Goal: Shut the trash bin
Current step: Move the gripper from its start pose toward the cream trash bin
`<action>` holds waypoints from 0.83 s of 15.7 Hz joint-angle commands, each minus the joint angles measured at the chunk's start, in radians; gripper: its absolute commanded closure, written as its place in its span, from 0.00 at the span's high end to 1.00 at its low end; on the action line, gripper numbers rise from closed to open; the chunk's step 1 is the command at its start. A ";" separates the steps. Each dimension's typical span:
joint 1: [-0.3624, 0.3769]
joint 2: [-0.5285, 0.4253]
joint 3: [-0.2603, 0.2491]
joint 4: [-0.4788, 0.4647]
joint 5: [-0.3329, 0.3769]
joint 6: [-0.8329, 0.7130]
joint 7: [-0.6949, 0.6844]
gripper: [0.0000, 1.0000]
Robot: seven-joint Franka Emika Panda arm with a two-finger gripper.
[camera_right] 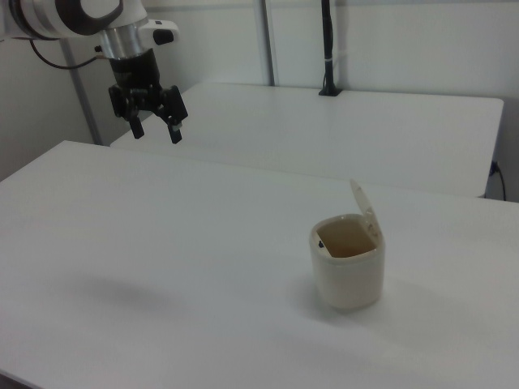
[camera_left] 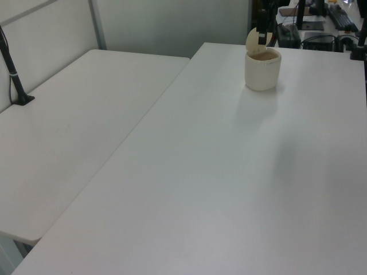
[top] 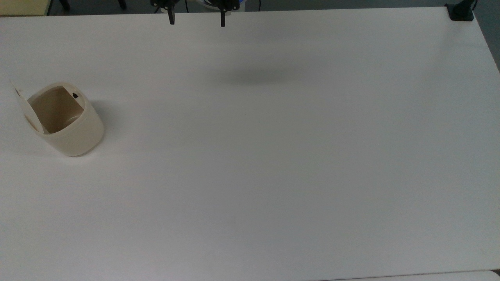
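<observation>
Trash bin (top: 66, 123) at the bench's (top: 273, 175) nine o'clock in the top view, lid (top: 22, 102) raised. Tool (camera_right: 154, 121) released, well apart. Likely light, tippable plastic: press the lid's free edge.

No readable text, label, brand or number anywhere

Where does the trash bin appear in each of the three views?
Top view: the trash bin stands at the top view's left on the white table, lid raised.
Left view: upper right, at the table's far end.
Right view: lower right of centre.
Shared landmark: the upright lid beside the open mouth.
</observation>
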 commanded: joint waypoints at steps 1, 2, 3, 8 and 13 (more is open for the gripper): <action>0.015 -0.027 -0.015 -0.025 0.004 -0.021 0.011 1.00; 0.015 -0.027 -0.015 -0.025 0.004 -0.021 0.011 1.00; 0.015 -0.027 -0.015 -0.025 0.004 -0.021 0.011 1.00; 0.015 -0.027 -0.015 -0.025 0.004 -0.023 0.011 1.00; 0.015 -0.027 -0.013 -0.027 0.004 -0.021 0.011 0.96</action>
